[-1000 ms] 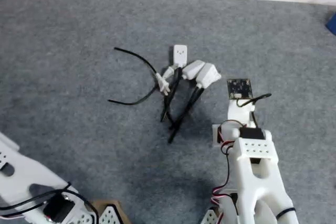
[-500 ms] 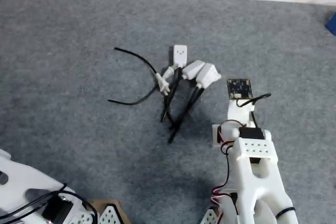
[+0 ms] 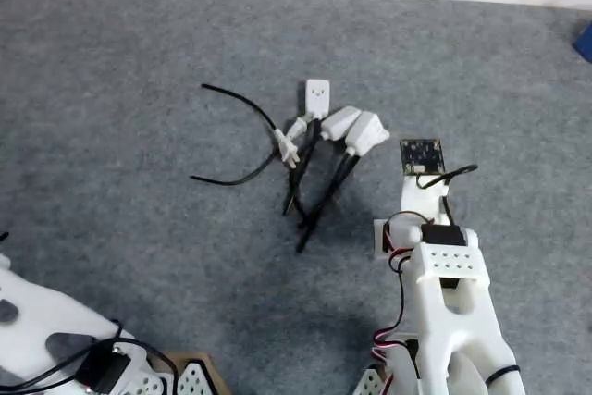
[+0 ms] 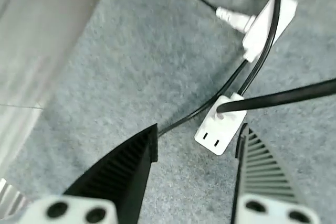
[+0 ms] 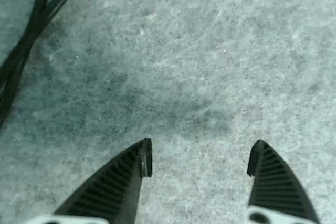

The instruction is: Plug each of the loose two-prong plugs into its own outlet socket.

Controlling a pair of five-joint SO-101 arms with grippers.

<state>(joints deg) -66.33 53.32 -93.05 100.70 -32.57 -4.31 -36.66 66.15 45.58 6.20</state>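
The left arm (image 3: 42,326) has shifted; the plugs (image 3: 289,143) lie unmoved.

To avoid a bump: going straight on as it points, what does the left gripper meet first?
Probably the white two-slot socket, just ahead of the left gripper with open jaws; depth unclear.

Crossed black cords (image 3: 328,196) crowd outlet cluster (image 3: 347,122) on near side; open carpet (image 3: 139,62) around.
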